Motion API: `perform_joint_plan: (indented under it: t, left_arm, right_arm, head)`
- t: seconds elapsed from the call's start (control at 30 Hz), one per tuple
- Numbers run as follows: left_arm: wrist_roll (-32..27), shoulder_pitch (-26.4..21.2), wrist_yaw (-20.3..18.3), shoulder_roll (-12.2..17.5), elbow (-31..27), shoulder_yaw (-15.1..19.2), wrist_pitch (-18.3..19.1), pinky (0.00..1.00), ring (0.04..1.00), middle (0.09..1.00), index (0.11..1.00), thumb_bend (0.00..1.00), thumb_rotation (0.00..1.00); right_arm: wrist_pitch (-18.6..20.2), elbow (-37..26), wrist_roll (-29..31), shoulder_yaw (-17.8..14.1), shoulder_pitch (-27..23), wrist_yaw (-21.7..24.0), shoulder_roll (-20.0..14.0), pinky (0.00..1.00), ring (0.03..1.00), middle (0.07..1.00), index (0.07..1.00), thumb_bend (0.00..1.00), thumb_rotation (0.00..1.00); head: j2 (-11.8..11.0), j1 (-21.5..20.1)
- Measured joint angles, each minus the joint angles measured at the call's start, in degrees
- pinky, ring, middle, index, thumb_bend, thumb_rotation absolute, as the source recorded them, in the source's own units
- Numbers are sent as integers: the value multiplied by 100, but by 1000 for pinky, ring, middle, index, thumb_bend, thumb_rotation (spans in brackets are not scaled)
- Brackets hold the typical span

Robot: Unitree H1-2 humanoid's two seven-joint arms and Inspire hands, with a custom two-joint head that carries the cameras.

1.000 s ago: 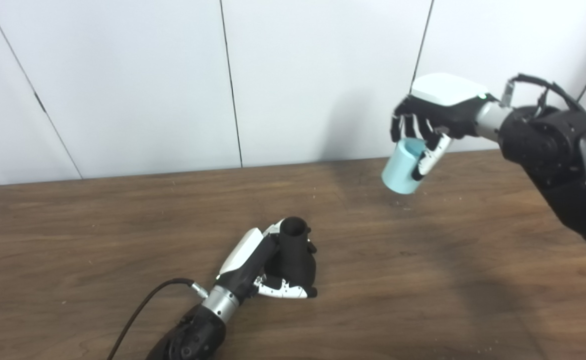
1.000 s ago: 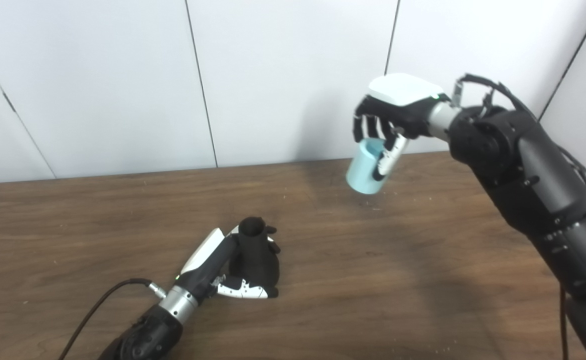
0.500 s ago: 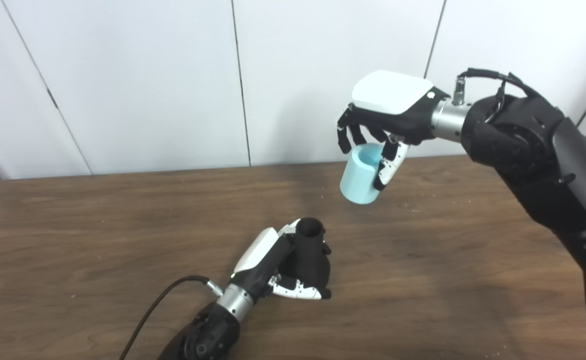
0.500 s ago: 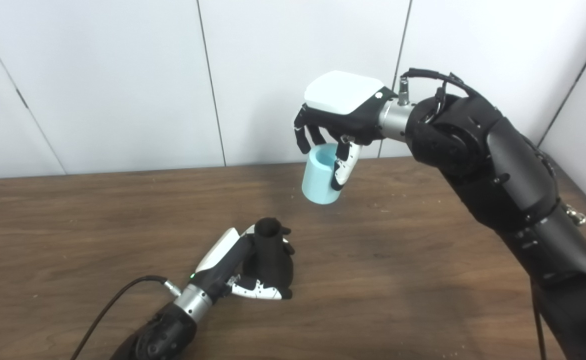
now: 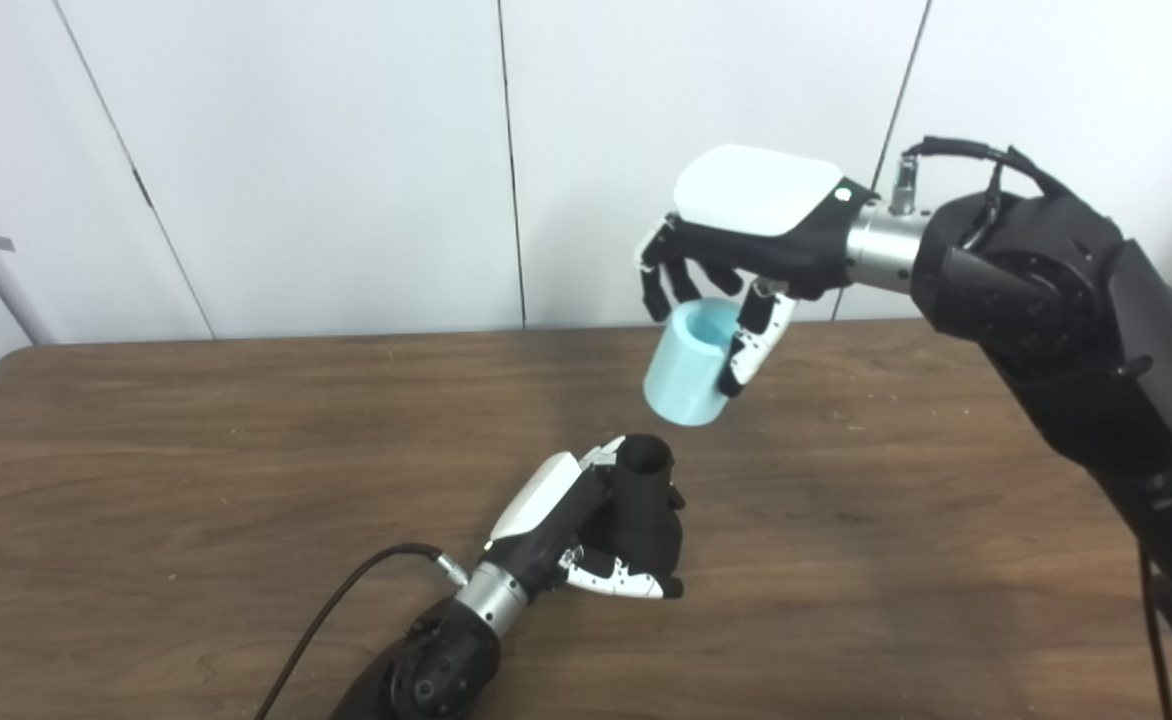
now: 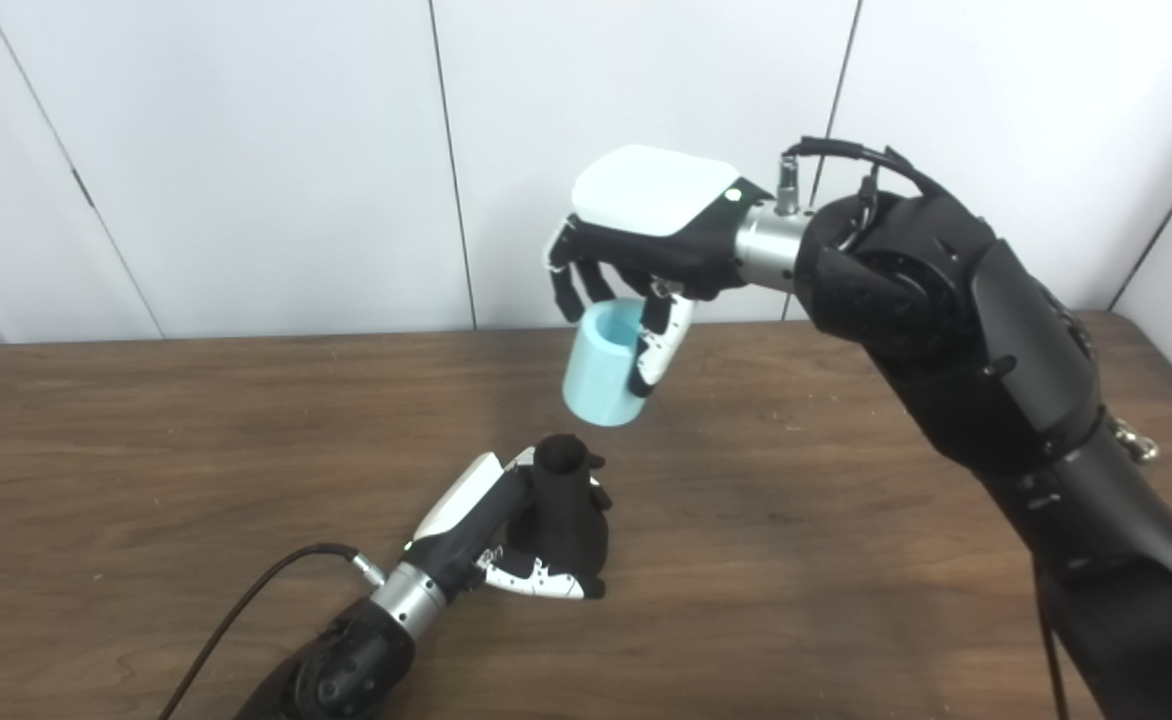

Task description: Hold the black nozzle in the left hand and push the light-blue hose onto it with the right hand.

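**A:** What do we have in front of us?

**B:** We see a brown wooden table (image 5: 196, 450) with white wall panels (image 5: 326, 160) behind it. Our left hand (image 5: 586, 525) rests low on the table, its arm entering from the bottom edge. Its fingers are wrapped around the black nozzle (image 5: 643, 505), grasping it. The nozzle stands roughly upright in that grip, its open round mouth facing up, above the fingers.

**A:** And the other hand?

**B:** Our right hand (image 5: 736, 250) is raised above the table, up and to the right of the left hand, palm down with its white back on top. Its fingers and thumb curl around the light-blue hose (image 5: 684, 365), grasping it. The hose is a short, stubby tube. It hangs below the palm, tilted, with its lower end pointing down toward the left hand.

**A:** Do hose and nozzle touch?

**B:** No, they are apart. The hose's lower end sits near the nozzle's mouth, just above it and slightly to its right. From these two head views we cannot tell exactly how much of that gap is height and how much is depth.

**A:** Anything else?

**B:** A black cable (image 5: 346, 610) runs from the left wrist across the table toward the bottom edge.
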Motion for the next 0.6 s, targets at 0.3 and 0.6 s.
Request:
perform_joint_plan:
  t: [0.3, 0.6]
  left_arm:
    - [0, 0, -5, -2, -1, -2, 1, 1000, 968, 831, 484, 524, 75]
    - [0, 0, -7, -2, -2, -4, 5, 1000, 967, 830, 484, 524, 75]
  right_arm:
    - [-63, 42, 116, 26, -164, 136, 41, 237, 331, 449, 502, 526, 0]
    - [-98, 46, 208, 26, -213, 145, 44, 214, 306, 424, 506, 525, 0]
  head:
    - [26, -17]
    - [62, -9]
